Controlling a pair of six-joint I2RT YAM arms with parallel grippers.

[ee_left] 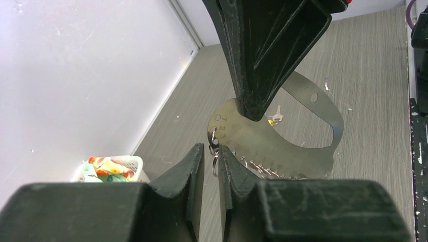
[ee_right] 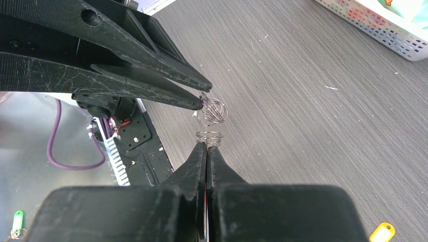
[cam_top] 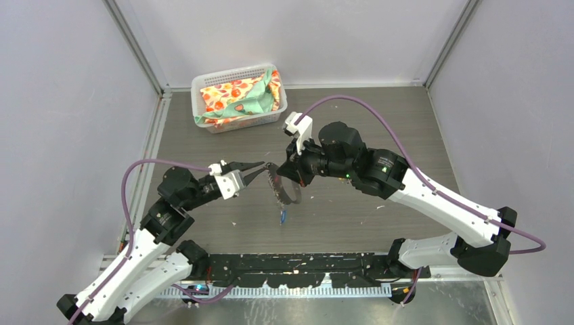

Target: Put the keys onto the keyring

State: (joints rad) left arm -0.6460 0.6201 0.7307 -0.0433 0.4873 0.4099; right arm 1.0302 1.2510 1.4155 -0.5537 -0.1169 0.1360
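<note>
My right gripper (cam_top: 290,170) is shut on the keyring (cam_top: 284,188), a silvery flat plate with an oval hole, held on edge above the table. In the left wrist view the plate (ee_left: 292,151) shows small wire rings along its lower edge. My left gripper (ee_left: 211,151) is slightly open, with one small ring (ee_left: 215,157) in the narrow gap at its tips. The blue-headed key (cam_top: 282,217) shows just below the plate; I cannot tell whether it hangs or lies. A small key with a yellow head (ee_left: 275,118) shows through the plate's hole. A yellow tag (ee_right: 381,233) lies on the table.
A white basket (cam_top: 203,91) holding a patterned cloth stands at the back of the table, left of centre. Grey walls close the left, right and back sides. The black base rail (cam_top: 298,267) runs along the near edge. A green tag (ee_right: 16,222) lies beyond the rail.
</note>
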